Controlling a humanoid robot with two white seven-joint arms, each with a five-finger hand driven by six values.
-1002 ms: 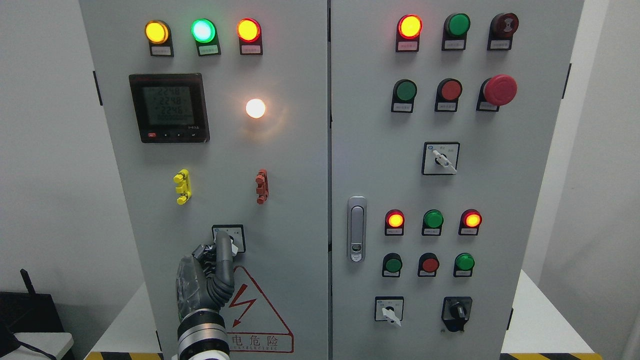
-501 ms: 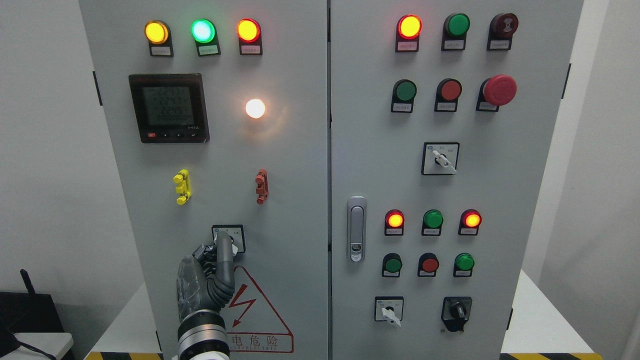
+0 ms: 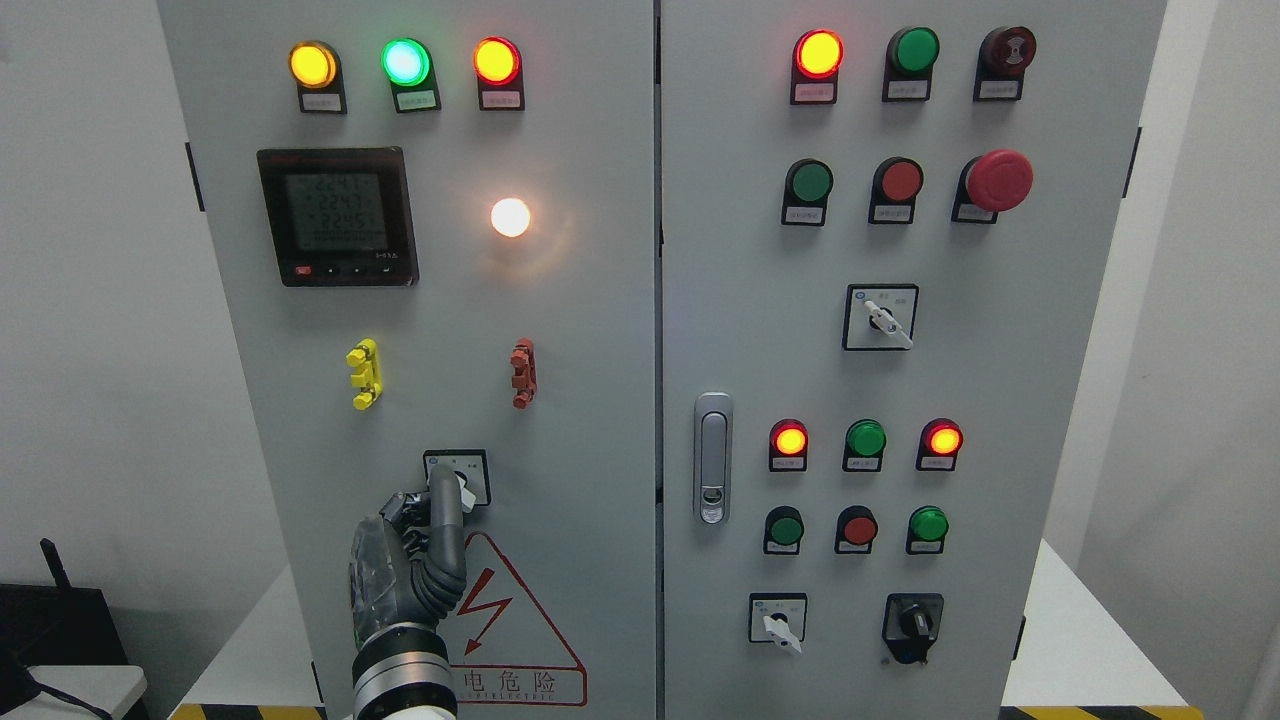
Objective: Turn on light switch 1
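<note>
Since the frame 1 s back the left hand (image 3: 410, 560) has dropped a touch and shifted slightly left, its extended finger (image 3: 446, 510) now sitting lower on the rotary switch (image 3: 458, 476); the meter digits have also changed. Hand comes up from bottom edge left of centre, wrist cuff at the bottom. One finger points straight up w/ tip over the switch's left half, touching or just in front of the knob (can't tell which); other fingers are curled in toward the palm, gripping nothing. Switch sits low on the left cabinet door (image 3: 590, 400), directly above the warning triangle (image 3: 510, 620) w/ red lightning bolt. White lamp (image 3: 510, 217) in the door's upper middle is lit, glow spilling onto the panel. To its left, the digital meter (image 3: 338, 216) shows three rows of digits. Top row of left door: amber lamp (image 3: 313, 65), green lamp (image 3: 405, 62), orange-red lamp (image 3: 496, 60), all lit. Yellow clip (image 3: 364, 373) and red clip (image 3: 523, 372) sit mid-door, well apart. Right door has a silver latch handle (image 3: 713, 457) near its left edge, a red mushroom e-stop (image 3: 998, 181) upper right, plus several lamps, pushbuttons and selector switches.
</note>
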